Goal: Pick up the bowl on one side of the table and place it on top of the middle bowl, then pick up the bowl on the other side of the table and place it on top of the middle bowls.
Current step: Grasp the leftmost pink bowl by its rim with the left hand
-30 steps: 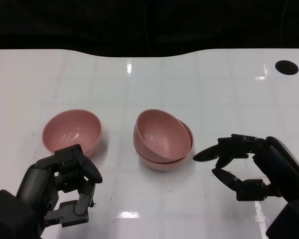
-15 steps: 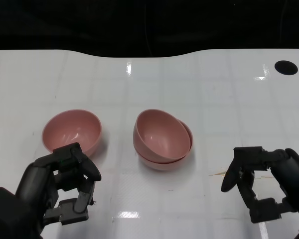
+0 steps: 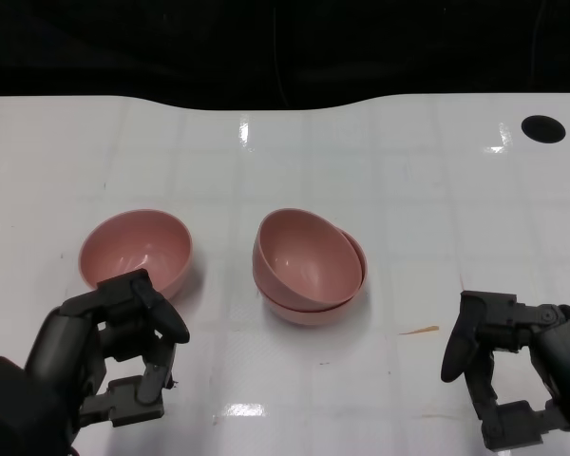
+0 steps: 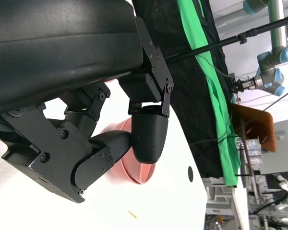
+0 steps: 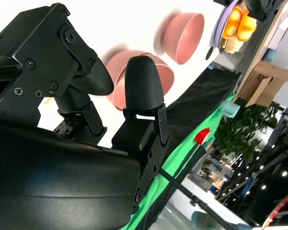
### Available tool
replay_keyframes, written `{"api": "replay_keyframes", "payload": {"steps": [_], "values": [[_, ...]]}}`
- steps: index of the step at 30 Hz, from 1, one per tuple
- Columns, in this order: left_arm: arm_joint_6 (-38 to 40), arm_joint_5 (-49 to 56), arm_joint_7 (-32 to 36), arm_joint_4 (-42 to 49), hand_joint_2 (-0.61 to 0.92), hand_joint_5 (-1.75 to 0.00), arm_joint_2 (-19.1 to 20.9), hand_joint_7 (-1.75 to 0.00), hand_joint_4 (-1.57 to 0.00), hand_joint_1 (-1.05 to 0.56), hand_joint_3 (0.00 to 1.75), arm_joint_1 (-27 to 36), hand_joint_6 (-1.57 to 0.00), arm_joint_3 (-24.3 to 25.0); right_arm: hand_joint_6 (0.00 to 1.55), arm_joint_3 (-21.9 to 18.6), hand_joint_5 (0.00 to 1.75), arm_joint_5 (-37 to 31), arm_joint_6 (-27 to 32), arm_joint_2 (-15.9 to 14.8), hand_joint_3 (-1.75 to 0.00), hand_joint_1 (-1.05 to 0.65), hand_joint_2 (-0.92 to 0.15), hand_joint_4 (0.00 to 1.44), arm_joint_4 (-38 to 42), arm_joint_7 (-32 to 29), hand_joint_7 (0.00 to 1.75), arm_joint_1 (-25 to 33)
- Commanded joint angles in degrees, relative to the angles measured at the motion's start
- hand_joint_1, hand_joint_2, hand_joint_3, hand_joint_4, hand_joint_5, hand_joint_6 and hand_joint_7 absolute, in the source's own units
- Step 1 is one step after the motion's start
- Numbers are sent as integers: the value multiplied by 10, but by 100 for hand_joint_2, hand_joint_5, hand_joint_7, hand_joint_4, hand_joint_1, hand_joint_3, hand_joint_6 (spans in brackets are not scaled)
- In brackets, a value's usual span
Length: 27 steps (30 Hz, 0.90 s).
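Observation:
Two pink bowls (image 3: 309, 266) are stacked in the middle of the white table (image 3: 408, 190); the upper one sits tilted in the lower. A single pink bowl (image 3: 137, 251) stands to their left. My left hand (image 3: 114, 351) hovers just in front of that bowl with fingers curled, holding nothing. My right hand (image 3: 513, 375) is low at the front right, well away from the stack, fingers closed and empty. The right wrist view shows the stack (image 5: 134, 79) and the lone bowl (image 5: 185, 31) beyond my fingers. A pink bowl (image 4: 137, 167) shows behind my fingers in the left wrist view.
A small tan sliver (image 3: 419, 331) lies on the table between the stack and my right hand. Dark round holes (image 3: 543, 128) sit at the table's far corners. Beyond the far edge it is dark.
My right hand has drawn back from beside the stack toward the front right edge, and its fingers have closed. The left hand and the bowls have barely moved.

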Motion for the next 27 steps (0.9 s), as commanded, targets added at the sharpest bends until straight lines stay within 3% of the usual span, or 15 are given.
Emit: {"api": "replay_keyframes", "payload": {"steps": [1,3,5,8,11,13,16,17,20,23,27], "values": [[-22,6,7,2,41,-162,7,-138,-90,-17,128,2,-85,8,83,-8,175,8,2,4,-169,6,-21,91,-2,-1,152,4],[-26,4,3,2,43,-155,10,-126,-90,-18,119,1,-85,10,83,-9,175,8,-2,7,-168,4,-22,92,3,-1,152,3],[-24,3,-1,0,50,-147,15,-115,-87,-22,99,-1,-82,12,84,-10,175,6,-7,7,-167,4,-22,91,7,-1,152,1],[-23,12,2,-7,58,-138,22,-114,-79,-26,74,-3,-74,12,84,-11,175,5,-3,7,-166,3,-23,91,3,0,152,1],[-21,25,3,-14,61,-137,36,-115,-77,-26,66,-8,-72,15,84,-10,175,3,-3,8,-166,3,-23,91,4,-2,152,0],[-18,54,4,-28,77,-119,59,-91,-61,-25,32,-15,-60,20,83,-10,175,4,-2,10,-167,4,-22,91,6,-2,152,-1],[-26,100,5,-41,89,-104,91,-67,-55,-30,10,-19,-58,24,83,-10,175,3,2,10,-167,4,-21,90,1,-1,152,1],[-30,110,4,-42,91,-95,100,-49,-56,-33,5,-21,-63,27,83,-10,175,1,2,10,-167,3,-21,90,0,-2,152,1],[-33,138,1,-46,92,-81,127,-21,-56,-41,2,-28,-69,31,83,-10,175,1,1,12,-166,3,-21,89,0,-3,151,0],[-27,180,3,-57,90,-66,150,-7,-55,-43,1,-37,-67,30,83,-11,175,2,2,13,-166,3,-22,90,-1,-2,151,0],[-8,230,2,-66,88,-56,171,-1,-55,-43,0,-57,-64,23,83,-11,175,1,5,14,-166,3,-22,90,-2,-3,151,-2]]}}
